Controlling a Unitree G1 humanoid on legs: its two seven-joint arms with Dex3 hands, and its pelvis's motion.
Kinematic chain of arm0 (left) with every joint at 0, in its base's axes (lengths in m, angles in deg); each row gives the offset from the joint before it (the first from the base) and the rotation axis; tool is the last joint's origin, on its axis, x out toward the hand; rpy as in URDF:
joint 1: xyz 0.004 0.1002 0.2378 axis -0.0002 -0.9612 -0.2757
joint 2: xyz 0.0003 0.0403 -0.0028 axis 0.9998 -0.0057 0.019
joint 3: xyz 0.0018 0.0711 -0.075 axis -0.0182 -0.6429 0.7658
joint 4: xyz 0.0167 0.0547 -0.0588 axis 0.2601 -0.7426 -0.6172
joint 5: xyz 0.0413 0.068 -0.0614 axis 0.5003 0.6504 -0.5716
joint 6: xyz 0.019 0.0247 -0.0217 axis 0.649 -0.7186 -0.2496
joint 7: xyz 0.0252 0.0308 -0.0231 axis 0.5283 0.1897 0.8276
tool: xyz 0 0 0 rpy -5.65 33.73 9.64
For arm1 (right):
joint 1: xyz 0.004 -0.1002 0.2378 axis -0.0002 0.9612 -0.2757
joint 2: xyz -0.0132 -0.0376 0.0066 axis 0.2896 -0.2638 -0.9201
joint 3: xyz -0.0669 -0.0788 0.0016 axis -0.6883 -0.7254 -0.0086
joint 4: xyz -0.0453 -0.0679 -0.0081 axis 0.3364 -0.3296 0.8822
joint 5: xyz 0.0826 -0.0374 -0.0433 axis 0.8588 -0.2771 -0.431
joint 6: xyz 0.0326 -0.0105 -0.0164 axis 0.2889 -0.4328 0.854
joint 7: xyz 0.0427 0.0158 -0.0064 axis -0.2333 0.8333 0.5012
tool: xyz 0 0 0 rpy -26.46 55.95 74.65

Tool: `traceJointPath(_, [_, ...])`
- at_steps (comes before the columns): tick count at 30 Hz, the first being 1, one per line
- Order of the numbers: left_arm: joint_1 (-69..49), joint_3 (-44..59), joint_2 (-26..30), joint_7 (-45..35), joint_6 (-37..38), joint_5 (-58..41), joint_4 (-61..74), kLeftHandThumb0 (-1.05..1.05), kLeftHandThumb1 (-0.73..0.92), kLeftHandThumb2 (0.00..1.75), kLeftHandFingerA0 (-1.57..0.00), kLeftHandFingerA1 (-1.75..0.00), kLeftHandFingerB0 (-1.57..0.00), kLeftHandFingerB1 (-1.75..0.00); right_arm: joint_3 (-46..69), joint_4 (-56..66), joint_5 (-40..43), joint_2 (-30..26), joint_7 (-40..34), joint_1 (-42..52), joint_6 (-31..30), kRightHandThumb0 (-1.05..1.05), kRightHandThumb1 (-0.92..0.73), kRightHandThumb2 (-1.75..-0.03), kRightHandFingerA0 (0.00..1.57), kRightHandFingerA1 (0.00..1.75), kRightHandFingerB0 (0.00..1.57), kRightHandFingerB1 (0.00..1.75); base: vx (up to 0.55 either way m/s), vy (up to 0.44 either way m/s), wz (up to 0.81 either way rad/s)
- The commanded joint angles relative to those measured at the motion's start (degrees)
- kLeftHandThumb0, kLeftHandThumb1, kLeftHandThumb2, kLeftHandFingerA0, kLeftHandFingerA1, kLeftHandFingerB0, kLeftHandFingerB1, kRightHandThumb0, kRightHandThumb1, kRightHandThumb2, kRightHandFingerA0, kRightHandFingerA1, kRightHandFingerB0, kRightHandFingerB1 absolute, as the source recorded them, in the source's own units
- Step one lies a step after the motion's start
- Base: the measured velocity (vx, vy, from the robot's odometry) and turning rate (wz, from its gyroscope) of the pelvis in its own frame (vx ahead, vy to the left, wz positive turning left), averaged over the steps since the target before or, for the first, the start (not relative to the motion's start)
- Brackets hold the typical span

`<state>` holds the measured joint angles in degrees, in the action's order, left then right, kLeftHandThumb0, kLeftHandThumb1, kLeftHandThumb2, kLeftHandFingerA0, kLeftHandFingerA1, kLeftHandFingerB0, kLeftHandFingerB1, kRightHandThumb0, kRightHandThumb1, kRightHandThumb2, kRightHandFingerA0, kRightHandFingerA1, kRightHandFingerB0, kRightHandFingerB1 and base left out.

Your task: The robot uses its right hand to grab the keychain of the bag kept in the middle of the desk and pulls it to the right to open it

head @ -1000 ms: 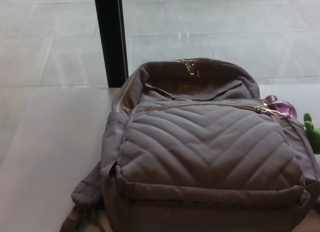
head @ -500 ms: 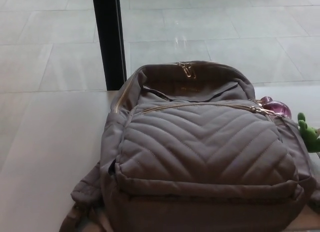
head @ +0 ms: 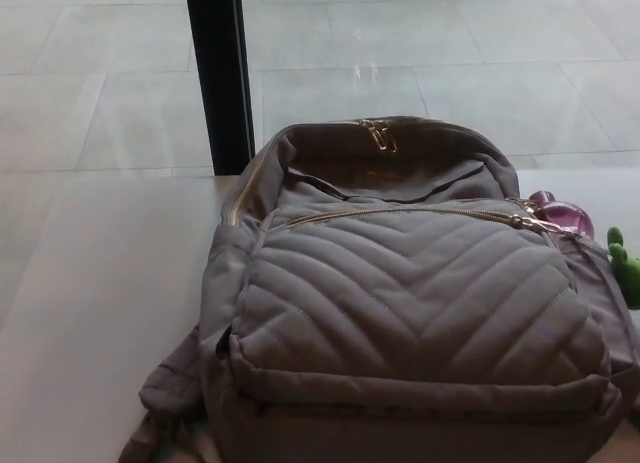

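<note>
Lying flat across the middle of the desk (head: pixel 90 283), a grey-brown quilted bag (head: pixel 410 303) fills most of the head view, its top end toward the far edge and its bottom end cut off by the near edge of the picture. A gold zipper (head: pixel 400 211) runs across the top of the chevron-stitched front pocket and ends at the right side, where a pink keychain (head: pixel 560 213) rests just beside the bag's right shoulder. A small green object (head: pixel 625 263) shows at the right edge, partly out of frame. Two gold zipper pulls (head: pixel 378 133) sit at the bag's top. A black post (head: pixel 220 73) stands beyond the far edge. Neither robot hand shows, so their state cannot be told.
</note>
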<state>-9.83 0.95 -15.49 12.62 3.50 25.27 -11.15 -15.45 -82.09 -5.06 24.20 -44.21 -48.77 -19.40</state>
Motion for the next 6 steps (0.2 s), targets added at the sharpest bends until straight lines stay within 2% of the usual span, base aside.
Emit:
traceJointPath(1, [-2.1, -0.7, 1.5, 1.9, -2.8, 0.8, 0.6, -0.78, 0.79, 1.16, -0.46, -0.60, -0.27, -0.51, 1.5, 0.1, 2.7, -0.6, -1.4, -0.2, -4.4, -0.63, -0.63, -0.60, 0.57, 0.60, 0.30, 0.34, 0.00, 0.000, 0.00])
traceJointPath(3, [-0.6, -0.7, 1.7, 2.1, -3.9, 0.5, 0.8, -0.78, 0.79, 1.16, -0.46, -0.60, -0.27, -0.51, 1.5, 0.2, 2.9, -0.5, -1.9, -1.8, -5.7, -0.63, -0.63, -0.60, 0.57, 0.60, 0.30, 0.34, 0.00, 0.000, 0.00])
traceJointPath(4, [0.2, -1.0, 2.1, 3.0, -3.5, 1.1, -0.3, -0.82, 0.92, 0.81, -0.52, -0.49, -0.28, -0.39, 1.6, -0.9, 2.7, -0.4, -3.5, -2.7, -6.4, -0.61, -0.64, -0.60, 0.59, 0.58, 0.31, 0.33, 0.00, 0.000, 0.00])
traceJointPath(5, [1.5, -1.7, 2.3, 4.7, -3.4, 2.0, -1.2, -0.77, 0.80, 1.15, -0.49, -0.58, -0.27, -0.49, 1.3, -2.0, 2.3, -0.4, -4.4, -3.8, -6.7, -0.62, -0.65, -0.60, 0.57, 0.60, 0.30, 0.33, 0.01, -0.002, 0.06])
traceJointPath(6, [2.2, -1.8, 2.4, 5.2, -3.7, 2.2, -1.5, -0.78, 0.80, 1.15, -0.49, -0.58, -0.28, -0.49, 1.2, -2.1, 2.2, -0.4, -4.4, -4.2, -6.8, -0.62, -0.66, -0.60, 0.55, 0.60, 0.29, 0.34, 0.00, 0.000, 0.00])
